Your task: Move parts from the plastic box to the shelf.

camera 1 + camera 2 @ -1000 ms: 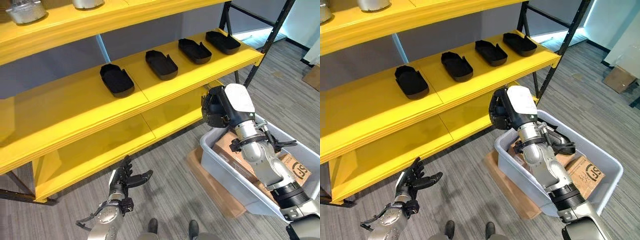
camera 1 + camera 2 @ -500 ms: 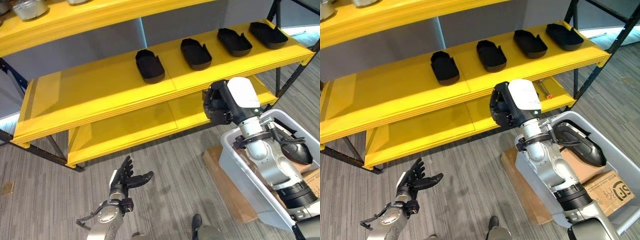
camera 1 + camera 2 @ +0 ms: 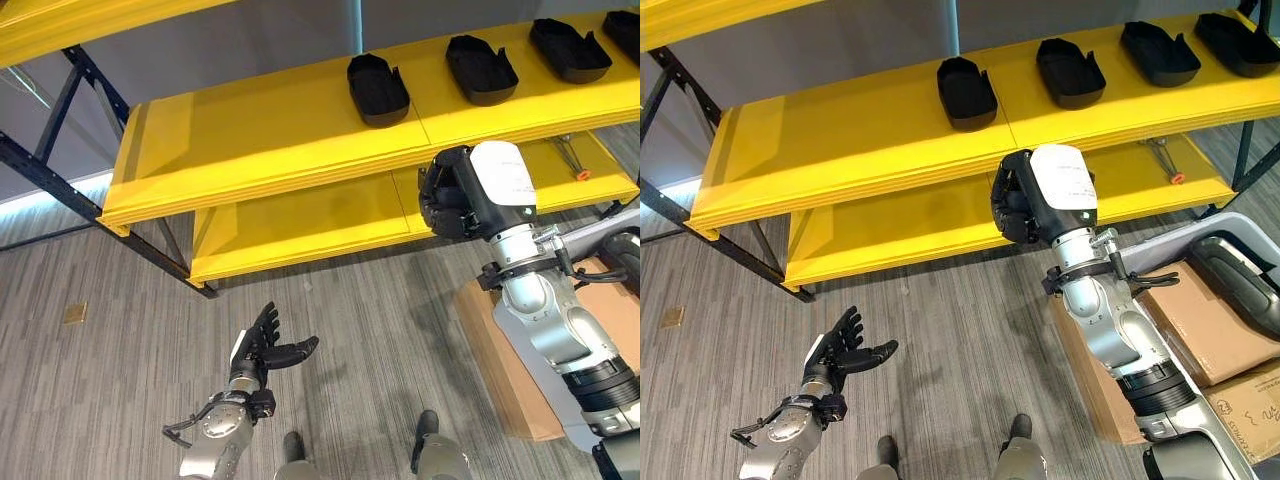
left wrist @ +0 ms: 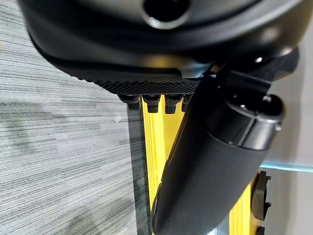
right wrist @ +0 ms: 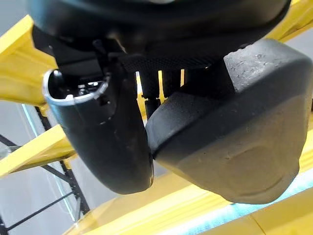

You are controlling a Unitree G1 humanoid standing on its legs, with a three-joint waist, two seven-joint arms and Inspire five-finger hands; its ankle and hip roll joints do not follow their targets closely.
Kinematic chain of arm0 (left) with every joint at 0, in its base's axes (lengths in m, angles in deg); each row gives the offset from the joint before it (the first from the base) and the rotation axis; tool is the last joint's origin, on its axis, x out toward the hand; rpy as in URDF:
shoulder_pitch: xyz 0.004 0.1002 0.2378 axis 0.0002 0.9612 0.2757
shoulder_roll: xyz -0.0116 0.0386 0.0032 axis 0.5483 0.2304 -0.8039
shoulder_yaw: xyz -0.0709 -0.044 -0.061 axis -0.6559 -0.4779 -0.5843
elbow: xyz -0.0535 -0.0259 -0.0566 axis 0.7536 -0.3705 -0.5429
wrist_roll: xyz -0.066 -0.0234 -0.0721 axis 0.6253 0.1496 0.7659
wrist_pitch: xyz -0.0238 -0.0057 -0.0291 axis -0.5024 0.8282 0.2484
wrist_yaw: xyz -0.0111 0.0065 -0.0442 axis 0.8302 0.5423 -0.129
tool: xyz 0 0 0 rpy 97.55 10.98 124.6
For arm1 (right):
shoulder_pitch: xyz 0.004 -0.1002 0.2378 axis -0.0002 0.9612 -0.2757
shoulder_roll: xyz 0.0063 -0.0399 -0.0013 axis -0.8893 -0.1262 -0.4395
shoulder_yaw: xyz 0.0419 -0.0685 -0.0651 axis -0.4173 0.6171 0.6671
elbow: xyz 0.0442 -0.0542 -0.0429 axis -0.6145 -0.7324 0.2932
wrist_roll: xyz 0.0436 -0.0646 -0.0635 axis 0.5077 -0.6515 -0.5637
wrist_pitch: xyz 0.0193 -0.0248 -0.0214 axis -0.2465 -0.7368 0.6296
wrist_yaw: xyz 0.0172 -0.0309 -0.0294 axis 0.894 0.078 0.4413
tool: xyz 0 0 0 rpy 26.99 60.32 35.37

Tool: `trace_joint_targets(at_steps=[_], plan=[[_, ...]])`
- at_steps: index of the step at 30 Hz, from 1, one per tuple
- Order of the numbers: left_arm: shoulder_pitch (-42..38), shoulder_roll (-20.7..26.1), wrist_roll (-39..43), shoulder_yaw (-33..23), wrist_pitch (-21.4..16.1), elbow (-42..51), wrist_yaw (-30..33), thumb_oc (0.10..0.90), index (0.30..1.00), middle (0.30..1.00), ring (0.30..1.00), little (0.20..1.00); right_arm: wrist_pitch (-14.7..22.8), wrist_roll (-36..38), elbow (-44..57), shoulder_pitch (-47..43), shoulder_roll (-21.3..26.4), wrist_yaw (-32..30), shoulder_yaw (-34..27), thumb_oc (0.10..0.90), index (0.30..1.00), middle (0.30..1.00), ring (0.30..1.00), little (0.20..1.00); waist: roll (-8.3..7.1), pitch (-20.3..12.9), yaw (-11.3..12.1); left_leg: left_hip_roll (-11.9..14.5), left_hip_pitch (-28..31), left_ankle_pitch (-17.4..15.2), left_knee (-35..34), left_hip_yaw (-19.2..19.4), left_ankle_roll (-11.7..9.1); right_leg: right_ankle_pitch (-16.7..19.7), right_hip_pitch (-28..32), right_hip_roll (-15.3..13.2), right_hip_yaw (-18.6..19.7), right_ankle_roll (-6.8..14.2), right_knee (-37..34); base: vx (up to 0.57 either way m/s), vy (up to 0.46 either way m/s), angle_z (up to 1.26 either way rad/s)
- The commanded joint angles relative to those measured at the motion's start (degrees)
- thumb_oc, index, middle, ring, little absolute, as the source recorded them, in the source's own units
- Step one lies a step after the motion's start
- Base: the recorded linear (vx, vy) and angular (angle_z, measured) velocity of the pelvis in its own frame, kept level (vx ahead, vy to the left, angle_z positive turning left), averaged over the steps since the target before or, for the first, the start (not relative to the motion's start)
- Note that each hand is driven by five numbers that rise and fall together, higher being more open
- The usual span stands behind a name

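Four black parts sat in a row on the middle board of the yellow shelf, and a fifth dark part was clamped in the right robot hand, fingers and thumb curled round it, raised just in front of that board's front edge. Over the last second the whole view swung leftward along the shelf, so the camera had turned; the plastic box slid off toward the shelf's right end, well behind the arm. My read: the carry was nearly done, with bare board left of the row waiting for the part. Left robot hand hung low over the floor below the shelf, fingers spread, idle.
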Motion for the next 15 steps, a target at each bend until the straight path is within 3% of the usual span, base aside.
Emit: trace_joint_targets(at_steps=[1, 9, 12, 13, 15], plan=[[-0.63, 3.44, -0.41, -3.00, -5.54, 6.90, -0.66, 0.900, 1.000, 1.000, 1.000, 1.000, 3.17, -0.45, 6.68, -4.59, -1.05, -4.73, -4.03, 0.400, 0.300, 0.300, 0.300, 0.300, -5.17, -5.04, 0.47, 0.12, -1.47, -0.61, 0.30, -1.36, -3.26, 1.13, 8.61, -2.07, 5.20, 3.22, -9.92, 0.05, 0.110, -0.02], [-0.06, 3.86, -1.13, -4.74, -5.51, 7.63, -0.42, 0.900, 1.000, 1.000, 1.000, 1.000, 3.24, -0.76, 6.80, -5.29, -3.11, -3.32, -3.36, 0.400, 0.300, 0.300, 0.300, 0.300, -9.04, -5.96, 1.88, -3.22, -2.26, -6.64, 6.40, 0.15, -1.44, 5.33, 10.36, -5.30, 5.56, 5.48, -14.86, 0.04, 0.128, -0.16], [-0.33, 4.16, -1.17, -4.89, -5.53, 7.66, -0.46, 0.900, 1.000, 1.000, 1.000, 1.000, 3.12, -0.90, 6.70, -5.82, -3.49, -3.21, -3.28, 0.400, 0.300, 0.300, 0.300, 0.300, -10.08, -5.56, 2.41, -3.96, -4.32, -9.38, 11.48, -0.59, -0.66, 5.61, 10.74, -6.48, 5.36, 5.83, -14.52, 0.00, 0.130, 0.03], [-0.86, 4.56, -1.21, -5.22, -5.71, 7.71, -0.04, 0.900, 1.000, 1.000, 1.000, 1.000, 2.90, -1.08, 6.39, -7.13, -3.78, -3.20, -2.98, 0.400, 0.300, 0.300, 0.300, 0.300, -10.72, -4.85, 2.88, -4.93, -6.20, -12.29, 16.50, -1.21, 0.36, 5.64, 10.70, -7.88, 5.20, 6.15, -13.38, -0.01, 0.263, 0.11], [-1.33, 5.10, -1.44, -5.75, -5.92, 8.06, 0.45, 0.900, 1.000, 1.000, 1.000, 1.000, 2.86, -1.14, 5.98, -8.01, -4.30, -3.41, -2.70, 0.400, 0.300, 0.300, 0.300, 0.300, -11.07, -3.85, 3.72, -6.60, -8.31, -15.12, 21.55, -1.89, 1.54, 6.31, 10.65, -9.59, 5.41, 6.55, -11.99, -0.01, 0.247, 0.14]])
